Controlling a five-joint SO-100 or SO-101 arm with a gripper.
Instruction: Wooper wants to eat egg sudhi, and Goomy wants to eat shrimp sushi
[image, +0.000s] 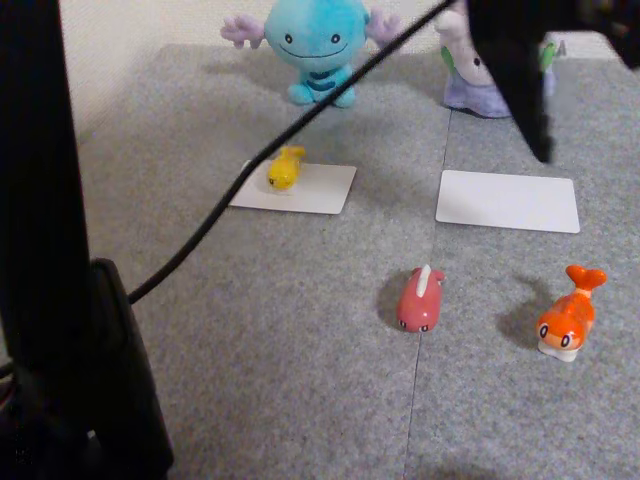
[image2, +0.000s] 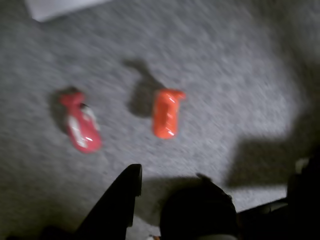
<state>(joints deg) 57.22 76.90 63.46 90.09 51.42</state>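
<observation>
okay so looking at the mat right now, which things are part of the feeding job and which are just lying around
Part of the job: blue plush, lilac plush, yellow fish on the left white card, orange fish, right white card, gripper.

Just lying about: pink-red fish, black cable.

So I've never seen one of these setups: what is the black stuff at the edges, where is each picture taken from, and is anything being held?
The black shapes are parts of a small robot arm and its cable. One camera stands beside the arm and looks across a grey mat. At the far edge sit a blue plush and a lilac plush. Before each lies a white card; the yellow fish figurine already rests on the card before the blue plush, the other card is bare. Nearer lie a pink-red figurine and an orange figurine. The other camera rides on the wrist, looking down past the gripper at those two figurines. The picture is blurred; the gripper appears to hold nothing.
</observation>
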